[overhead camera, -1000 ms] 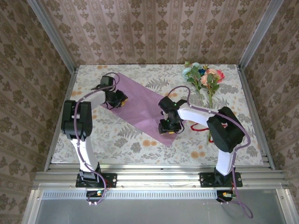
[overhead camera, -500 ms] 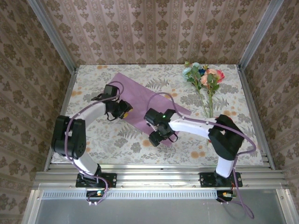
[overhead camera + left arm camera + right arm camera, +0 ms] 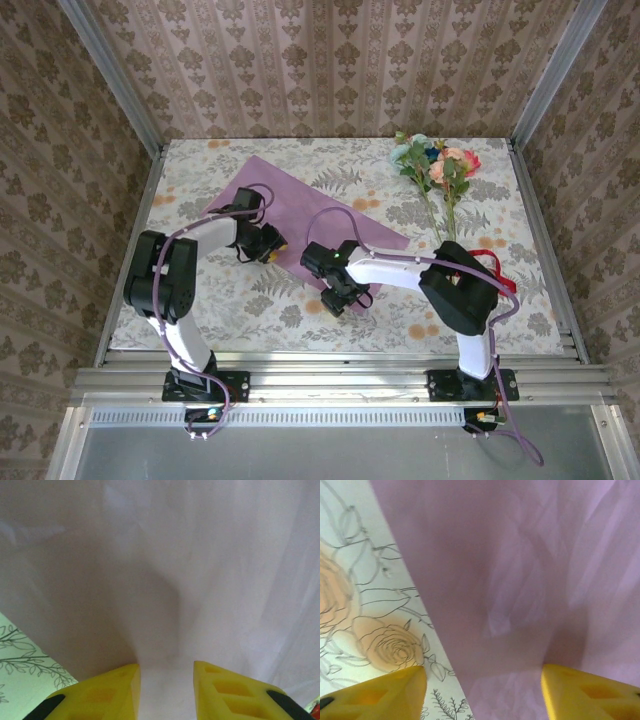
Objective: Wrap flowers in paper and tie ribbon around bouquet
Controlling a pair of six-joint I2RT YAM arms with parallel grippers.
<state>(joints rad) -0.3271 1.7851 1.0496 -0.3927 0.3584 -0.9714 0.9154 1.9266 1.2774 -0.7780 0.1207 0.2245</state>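
Right gripper (image 3: 338, 297), lower centre: jaws wide apart, straddling the near edge of the creased lilac-purple wrapping paper sheet (image 3: 300, 205). Left gripper (image 3: 268, 243): jaws narrowly parted over the sheet's left edge. Artificial pink-and-blue flower bunch (image 3: 435, 165) lies upper right, well apart. Judgement: pinch edges only and lay the sheet flat.

White-and-black arms (image 3: 395, 268), purple cables (image 3: 325, 212), yellow fingertips (image 3: 107, 692)

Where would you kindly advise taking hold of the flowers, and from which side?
Probably by the stems of the flowers, low down, coming from above and closing across them. The stems lie bare and close together, pointing toward the near edge, while the bulky blooms sit at the far end.
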